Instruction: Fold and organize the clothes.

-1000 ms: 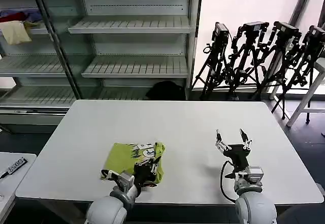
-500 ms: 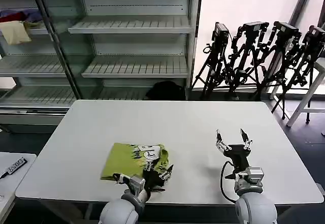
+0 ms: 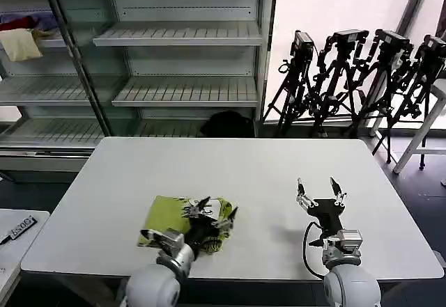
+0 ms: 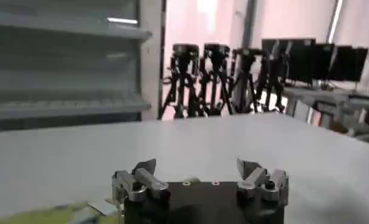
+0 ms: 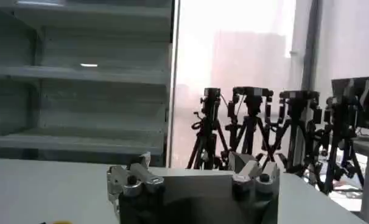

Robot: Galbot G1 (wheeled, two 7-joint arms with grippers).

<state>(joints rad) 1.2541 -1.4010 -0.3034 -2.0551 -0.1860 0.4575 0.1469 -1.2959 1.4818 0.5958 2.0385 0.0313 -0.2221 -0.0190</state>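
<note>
While the lime T-shirt (image 3: 182, 218) already sits folded into a compact bundle at about 7 o'clock on the white table (image 3: 237, 175), it looks mostly done; probably just tidying left. Left gripper (image 3: 216, 213) hovers over its right edge, fingers spread, holding nothing; right gripper (image 3: 319, 190) waits at 4 o'clock, also spread.

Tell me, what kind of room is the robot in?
Probably a robot test lab set up like a shop. Bare metal shelves stand behind a white table, camera tripods lean by the window, and a yellow-green T-shirt lies folded on the table.
</note>
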